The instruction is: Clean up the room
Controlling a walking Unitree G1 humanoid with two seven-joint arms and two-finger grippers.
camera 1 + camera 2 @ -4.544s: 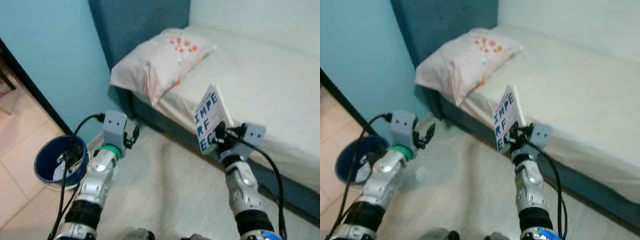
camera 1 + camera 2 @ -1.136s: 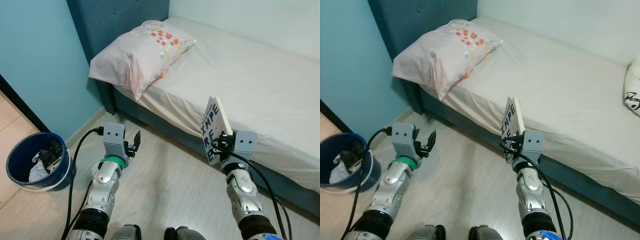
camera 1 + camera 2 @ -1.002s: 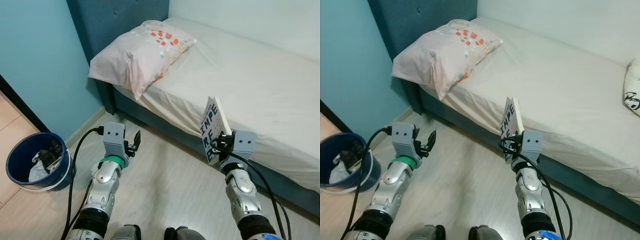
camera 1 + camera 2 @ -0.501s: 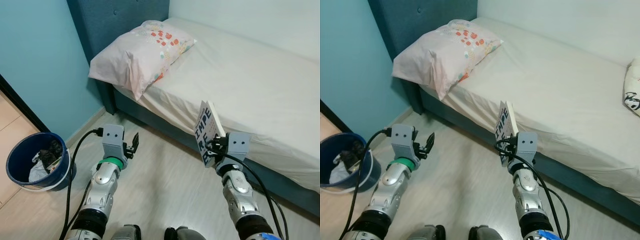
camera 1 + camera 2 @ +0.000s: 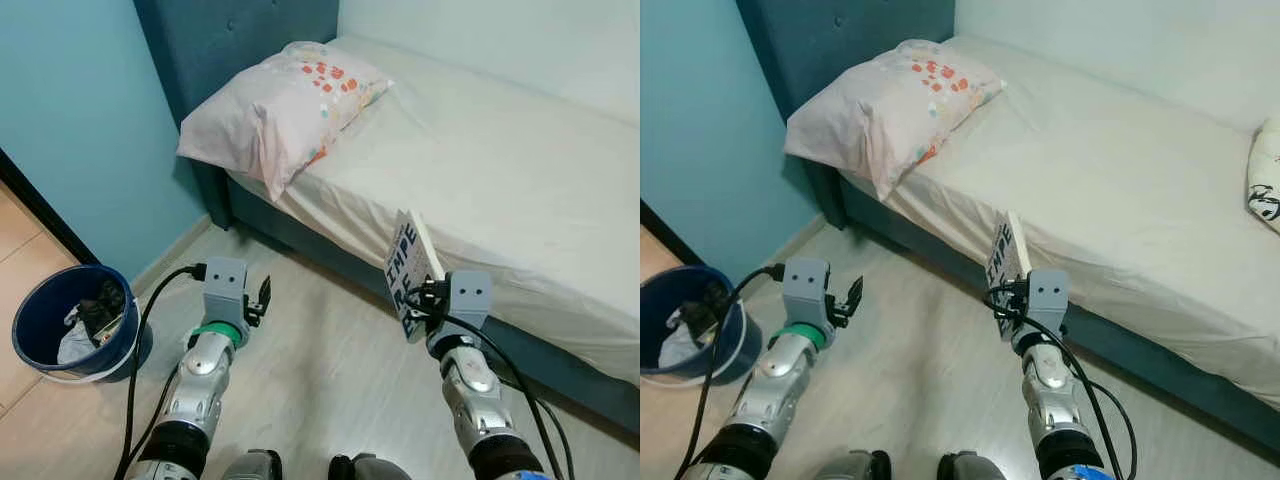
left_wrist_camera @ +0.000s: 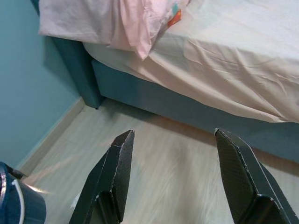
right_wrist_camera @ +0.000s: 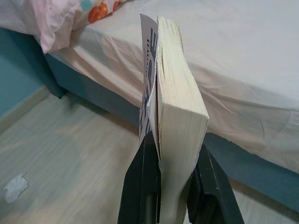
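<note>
My right gripper (image 5: 418, 298) is shut on a white paperback book (image 5: 405, 268) with blue cover letters, holding it upright above the wooden floor beside the bed's edge. In the right wrist view the book (image 7: 175, 112) stands edge-on between the two black fingers (image 7: 140, 186). My left gripper (image 5: 260, 297) is open and holds nothing, high over the floor in front of the bed frame. Its two fingers (image 6: 117, 172) stand wide apart in the left wrist view.
A bed (image 5: 520, 160) with a cream sheet fills the right, with a pink floral pillow (image 5: 280, 105) at its head and a white pillow (image 5: 1265, 170) at the far right. A blue bin (image 5: 40, 350) with trash stands by the teal wall (image 5: 80, 120). A crumpled scrap (image 7: 14, 187) lies on the floor.
My right gripper has moved left and a little lower with the book. My left arm has dropped slightly. The camera turned earlier, bringing more of the bed into view.
</note>
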